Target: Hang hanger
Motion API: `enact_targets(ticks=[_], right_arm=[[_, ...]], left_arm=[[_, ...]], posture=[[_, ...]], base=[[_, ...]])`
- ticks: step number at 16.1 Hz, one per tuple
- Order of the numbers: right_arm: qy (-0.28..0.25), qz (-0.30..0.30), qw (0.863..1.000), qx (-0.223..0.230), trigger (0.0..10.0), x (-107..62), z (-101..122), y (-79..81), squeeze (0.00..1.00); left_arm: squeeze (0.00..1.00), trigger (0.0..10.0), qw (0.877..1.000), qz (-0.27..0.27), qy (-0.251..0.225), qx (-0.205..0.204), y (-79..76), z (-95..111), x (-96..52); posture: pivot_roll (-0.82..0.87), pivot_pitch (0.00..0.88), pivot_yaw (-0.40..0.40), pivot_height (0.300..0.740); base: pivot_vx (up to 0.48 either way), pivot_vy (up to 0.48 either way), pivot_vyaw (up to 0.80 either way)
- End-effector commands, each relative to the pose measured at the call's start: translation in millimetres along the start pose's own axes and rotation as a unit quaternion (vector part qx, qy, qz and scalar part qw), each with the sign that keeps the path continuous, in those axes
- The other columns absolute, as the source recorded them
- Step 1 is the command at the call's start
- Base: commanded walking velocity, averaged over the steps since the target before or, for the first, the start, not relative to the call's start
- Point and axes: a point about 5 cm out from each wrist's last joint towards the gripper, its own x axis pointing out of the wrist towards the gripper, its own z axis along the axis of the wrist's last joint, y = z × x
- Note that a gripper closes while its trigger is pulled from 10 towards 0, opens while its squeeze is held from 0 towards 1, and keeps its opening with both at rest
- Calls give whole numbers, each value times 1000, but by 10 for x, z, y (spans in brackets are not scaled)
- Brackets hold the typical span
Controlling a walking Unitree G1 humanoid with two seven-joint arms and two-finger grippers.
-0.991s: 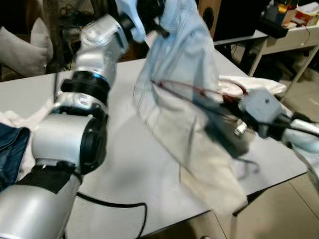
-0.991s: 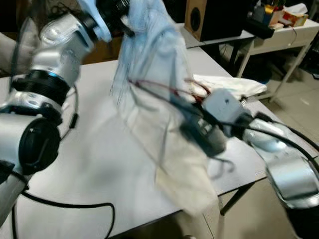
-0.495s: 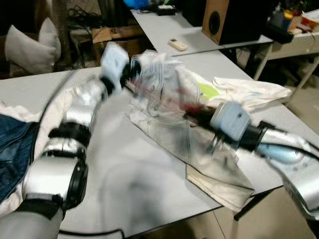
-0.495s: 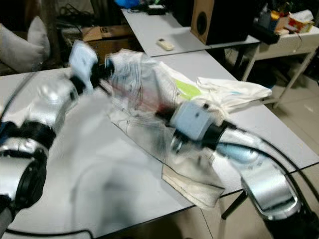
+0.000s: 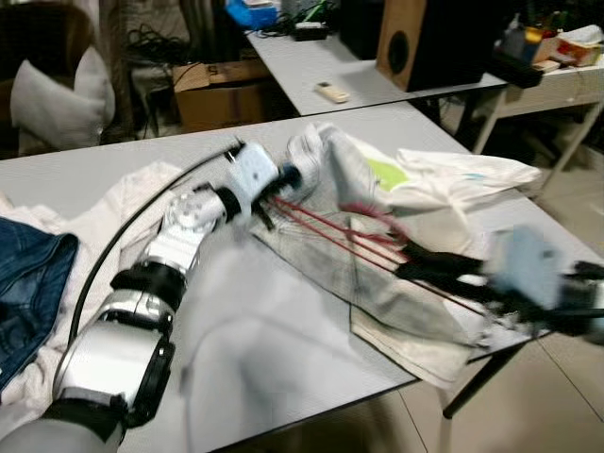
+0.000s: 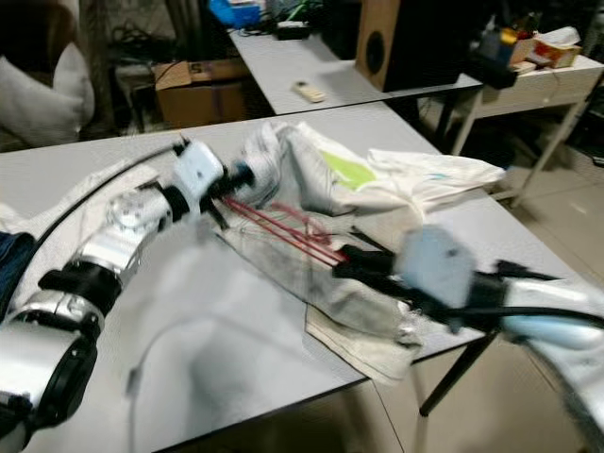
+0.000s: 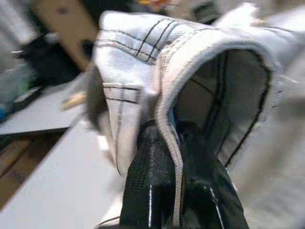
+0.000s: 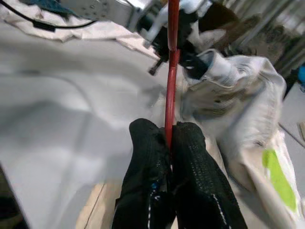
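A pale white garment (image 5: 377,283) lies spread on the grey table (image 5: 264,368). A red wire hanger (image 5: 330,231) is held up over it, its rods running across the cloth. My left gripper (image 5: 288,176) reaches over the table and is shut on the garment's stitched top edge (image 7: 171,95), the hem pinched between both black fingers (image 7: 147,181). My right gripper (image 5: 425,271) is at the table's right side, shut on the red hanger rod (image 8: 171,71), which passes between its fingertips (image 8: 147,143) toward the left gripper.
Blue jeans (image 5: 28,274) and a white cloth (image 5: 113,203) lie at the table's left. Another white garment with a green patch (image 5: 453,179) lies at the far right. A second table with a remote (image 5: 330,92) and a speaker (image 5: 415,42) stands behind. The table's corner (image 5: 444,382) is near.
The garment, held high a second ago, has come down onto the table. My left gripper dropped with it and my right gripper drew the hanger back toward the right. The view also shifted.
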Motion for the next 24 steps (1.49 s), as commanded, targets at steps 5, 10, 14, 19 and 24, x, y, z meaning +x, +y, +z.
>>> enact_targets(ticks=[5, 10, 14, 19, 24], right_arm=[[11, -73, 997, -29, 10000, -439, 187, -234, 0], [15, -114, 993, -24, 10000, -600, 212, -361, 0], [-9, -118, 993, 10, 10000, -323, 143, -341, 0], [-22, -128, 990, 45, 10000, 7, 20, -252, 0], [-30, -181, 981, 68, 10000, 91, -41, -315, 0]], left_arm=[[1000, 10000, 979, 69, 173, -78, 290, -759, -868], [1000, 10000, 981, 60, 164, -83, 263, -834, -1093], [1000, 10000, 982, 133, 93, -101, 417, -572, -875], [1000, 10000, 975, 186, 48, -110, 629, -360, -825], [1000, 10000, 993, 42, 95, -57, 751, -275, -1171]], posture=[[-242, 0, 82, 740], [-227, 0, 75, 740], [-217, 0, 64, 740], [-217, 0, 66, 740], [-208, 0, 70, 740]], base=[[0, 0, 0], [0, 0, 0], [0, 0, 0], [0, 0, 0], [0, 0, 0]])
